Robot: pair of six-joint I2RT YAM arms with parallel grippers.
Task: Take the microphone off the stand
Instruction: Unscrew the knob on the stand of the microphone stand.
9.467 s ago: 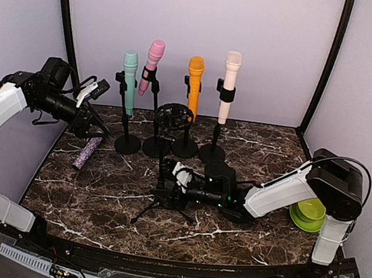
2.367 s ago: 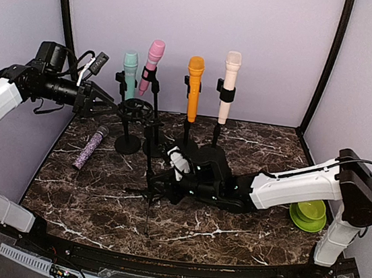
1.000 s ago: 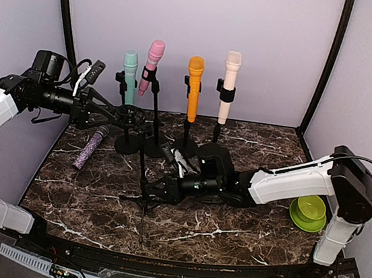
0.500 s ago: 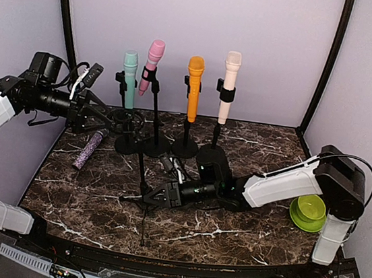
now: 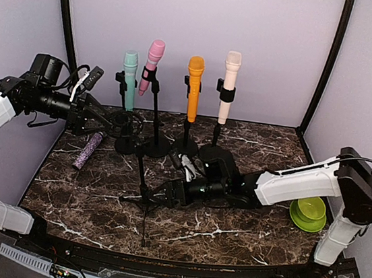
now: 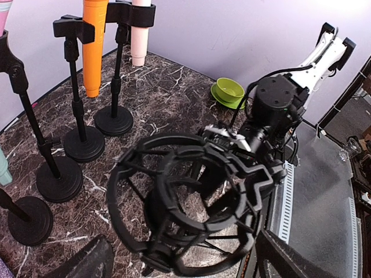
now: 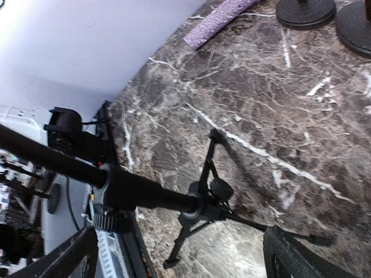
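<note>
Microphone (image 5: pixel 88 151) lies by left table (image 5: pixel 248 240) edge.

We saw a table (image 5: pixel 242 234) of dark brown, marble-look stone, polished and veined white. The tripod stand (image 7: pixel 145 194) looked like matt black metal, its shock mount (image 6: pixel 243 174) like matt black plastic. Well apart from the tripod stand lay a purple microphone (image 5: pixel 89 150), glittery and rough. Behind the tripod stand, the orange microphone (image 5: pixel 194 86) looked smooth and plastic. The green bowl (image 5: pixel 310 212) shone.
</note>
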